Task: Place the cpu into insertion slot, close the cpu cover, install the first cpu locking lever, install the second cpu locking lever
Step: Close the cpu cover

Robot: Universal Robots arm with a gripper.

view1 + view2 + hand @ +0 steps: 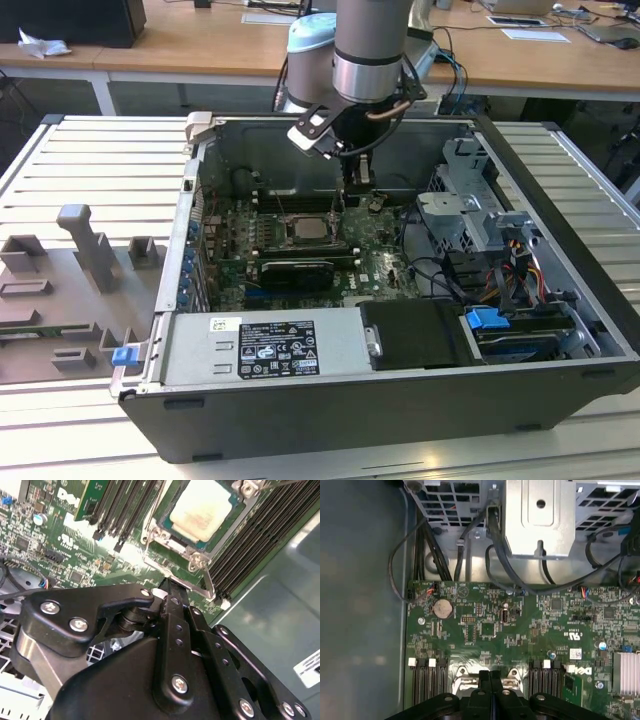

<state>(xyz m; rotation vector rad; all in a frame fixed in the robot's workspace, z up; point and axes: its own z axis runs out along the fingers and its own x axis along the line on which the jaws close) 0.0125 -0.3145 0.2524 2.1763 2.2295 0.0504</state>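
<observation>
The cpu [204, 506] shows its pale silver top inside the insertion slot [305, 230] on the green board. The silvery cpu cover [161, 535] lies flat around the chip, which shows through its window. A thin metal locking lever [208, 582] runs along the socket's edge, between the socket and the black memory slots. My gripper [167, 583] hangs just beside the socket, with its tips close to that lever's end. Its black fingers [485, 676] are pressed together and I see nothing between them. In the exterior view the gripper [361, 192] is over the board, just beyond the socket.
An open computer case [330, 400] lies on a slatted table. A black graphics card [295, 270] sits in front of the socket. Drive cages and cables [480, 240] fill the exterior view's right. A coin battery [442, 608] sits on the board. Grey fixtures [90, 250] stand at the exterior view's left.
</observation>
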